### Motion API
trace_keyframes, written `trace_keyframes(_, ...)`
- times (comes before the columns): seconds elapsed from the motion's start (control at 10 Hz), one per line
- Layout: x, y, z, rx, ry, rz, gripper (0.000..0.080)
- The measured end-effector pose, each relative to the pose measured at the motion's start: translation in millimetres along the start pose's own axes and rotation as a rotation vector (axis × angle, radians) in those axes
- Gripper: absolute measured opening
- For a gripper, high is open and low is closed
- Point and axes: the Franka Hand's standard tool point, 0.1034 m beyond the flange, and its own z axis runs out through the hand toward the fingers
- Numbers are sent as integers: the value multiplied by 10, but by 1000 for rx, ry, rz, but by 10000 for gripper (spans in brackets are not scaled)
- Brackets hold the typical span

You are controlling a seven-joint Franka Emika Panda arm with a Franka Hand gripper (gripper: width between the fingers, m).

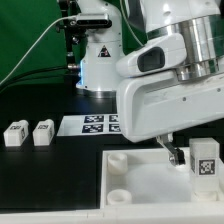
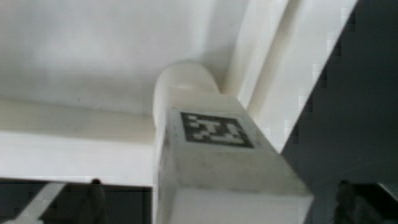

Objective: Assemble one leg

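At the exterior view's left, two spare legs [image 1: 15, 133] [image 1: 43, 132] lie side by side on the black worktop [image 1: 40, 100], apart from each other and with their tags hard to read. To their right, farther back, the marker board [image 1: 98, 124] lies flat. Nearer than it, the large white board [image 1: 140, 180] fills the near middle, with two round sockets [image 1: 117, 160] [image 1: 117, 197] showing along its left edge. Above the board, the arm [image 1: 160, 100] hangs low and hides much of the scene's right half. Below it one of the dark fingers [image 1: 172, 152] pokes down over the board. Just to its right the leg [image 1: 205, 161] stands upright at the board's right side, tag facing the camera. In the wrist view the leg [image 2: 214, 150] fills the middle, tag up, against the white board [image 2: 71, 60]. The fingers are apart around the leg, not clamped on it.
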Motion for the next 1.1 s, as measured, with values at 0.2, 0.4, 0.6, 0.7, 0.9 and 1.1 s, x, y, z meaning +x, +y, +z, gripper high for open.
trace_keyframes(0.2,-13,-56,17,41,-175,27,649)
trace_keyframes(0.4,-8,-66,37,60,-271,25,649)
trace_keyframes(0.6,-6,-22,81,53,-239,23,649)
trace_keyframes(0.7,-8,-25,82,53,-239,22,626)
trace_keyframes(0.9,-9,-25,83,53,-239,22,439)
trace_keyframes(1.1,-10,-11,82,52,-239,24,297)
